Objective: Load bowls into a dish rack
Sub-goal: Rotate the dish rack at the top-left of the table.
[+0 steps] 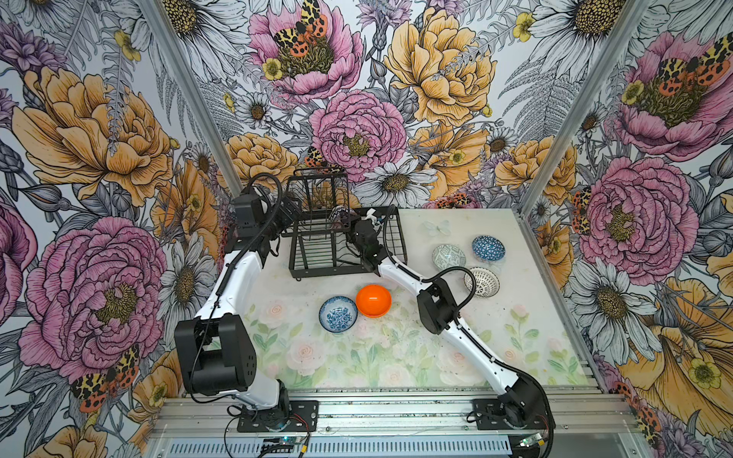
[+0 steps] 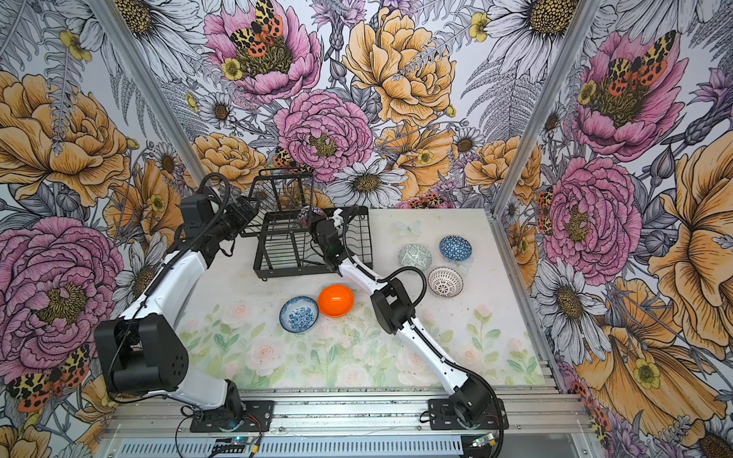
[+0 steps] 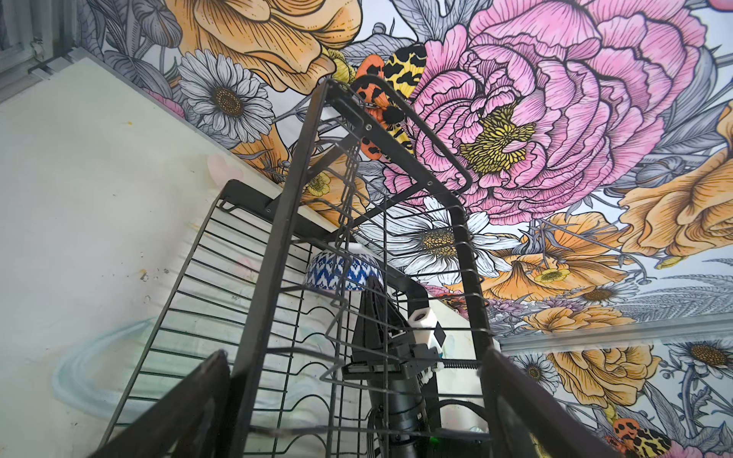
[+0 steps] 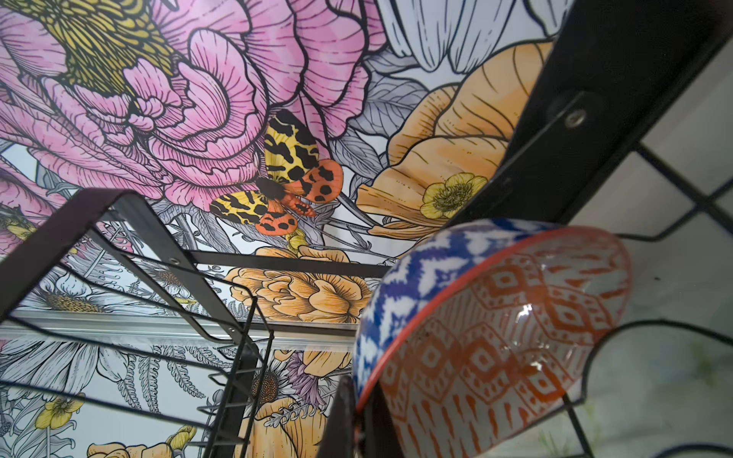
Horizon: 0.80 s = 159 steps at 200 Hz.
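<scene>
The left arm stood with elbow high and forearm reaching to the dish rack's [image 1: 329,273] left end. The left gripper [image 3: 357,357] was spread wide, a rack post between its fingers. The right arm stretched low into the rack, the right gripper [image 3: 372,289] clamped on the orange-white bowl [image 4: 496,337], which was tilted on edge under the raised tier. The blue-white floral bowl [image 1: 338,314] and orange bowl [image 1: 373,300] sat in front of the rack.

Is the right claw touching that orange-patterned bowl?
Touching. The right wrist view shows the right gripper pinching the rim of the bowl, a finger either side.
</scene>
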{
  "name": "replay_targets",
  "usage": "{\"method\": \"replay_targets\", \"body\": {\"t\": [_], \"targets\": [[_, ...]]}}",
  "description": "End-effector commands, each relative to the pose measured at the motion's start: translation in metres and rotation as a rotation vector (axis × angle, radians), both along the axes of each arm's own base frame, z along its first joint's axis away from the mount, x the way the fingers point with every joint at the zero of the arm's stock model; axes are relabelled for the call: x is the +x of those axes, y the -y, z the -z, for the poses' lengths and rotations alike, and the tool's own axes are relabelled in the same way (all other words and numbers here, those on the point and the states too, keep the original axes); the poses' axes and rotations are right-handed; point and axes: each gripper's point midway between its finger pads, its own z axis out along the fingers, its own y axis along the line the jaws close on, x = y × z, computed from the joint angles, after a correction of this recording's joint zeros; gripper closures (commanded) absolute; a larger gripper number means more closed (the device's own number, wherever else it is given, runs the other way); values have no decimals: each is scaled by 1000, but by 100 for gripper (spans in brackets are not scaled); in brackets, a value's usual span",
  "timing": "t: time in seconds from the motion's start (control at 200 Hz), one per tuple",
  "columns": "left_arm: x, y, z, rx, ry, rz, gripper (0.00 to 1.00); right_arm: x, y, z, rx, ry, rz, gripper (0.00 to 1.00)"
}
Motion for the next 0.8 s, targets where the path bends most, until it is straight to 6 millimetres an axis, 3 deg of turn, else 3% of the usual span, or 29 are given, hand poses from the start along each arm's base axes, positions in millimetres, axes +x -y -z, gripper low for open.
{"method": "replay_targets", "body": {"t": [0.0, 0.671, 0.791], "targets": [[-10, 30, -16, -49, 37, 84, 1, -8, -7, -35, 51, 54, -32, 100], [-29, 20, -29, -29, 68, 62, 1, -17, -8, -24, 73, -80, 5, 100], [-34, 16, -30, -26, 74, 52, 1, -19, -9, -25, 75, -81, 7, 95]]}}
